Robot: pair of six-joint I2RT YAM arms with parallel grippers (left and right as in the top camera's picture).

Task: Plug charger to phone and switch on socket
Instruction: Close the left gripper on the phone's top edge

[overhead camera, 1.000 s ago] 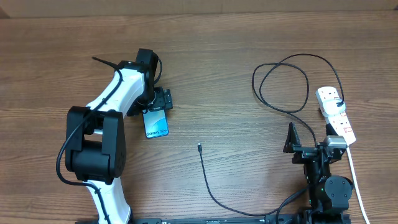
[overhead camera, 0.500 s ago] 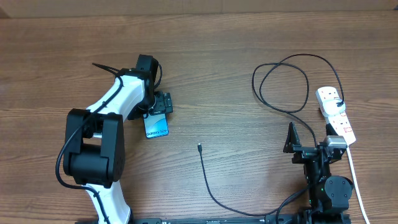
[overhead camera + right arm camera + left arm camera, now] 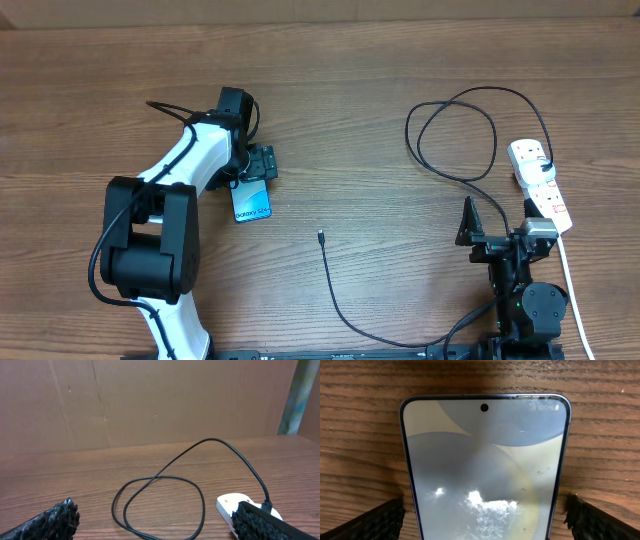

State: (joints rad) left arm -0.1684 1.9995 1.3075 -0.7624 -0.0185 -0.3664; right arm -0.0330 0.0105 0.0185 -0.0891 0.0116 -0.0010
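Now the left tool [image 3: 486, 521] stands with its fingers [image 3: 370, 520] apart, one on either side of the phone [image 3: 485, 450]. A sliver of wood shows between each pad and the phone's edge, so it straddles the phone but does not grip it. The phone lies flat, screen up, left of centre on the worktop [image 3: 330, 80].

To grasp well, I'd keep the tool centred so both pads meet the long edges together, and close gently. An uneven squeeze would likely skate the phone across the wood.

Further out, the charger [image 3: 326, 268] lies loose, its plug [image 3: 320, 237] apart to the phone's right. The socket [image 3: 540, 185] sits at the far right edge. The right tool [image 3: 155, 512], likewise spread wide, sits near that socket, holding nothing.
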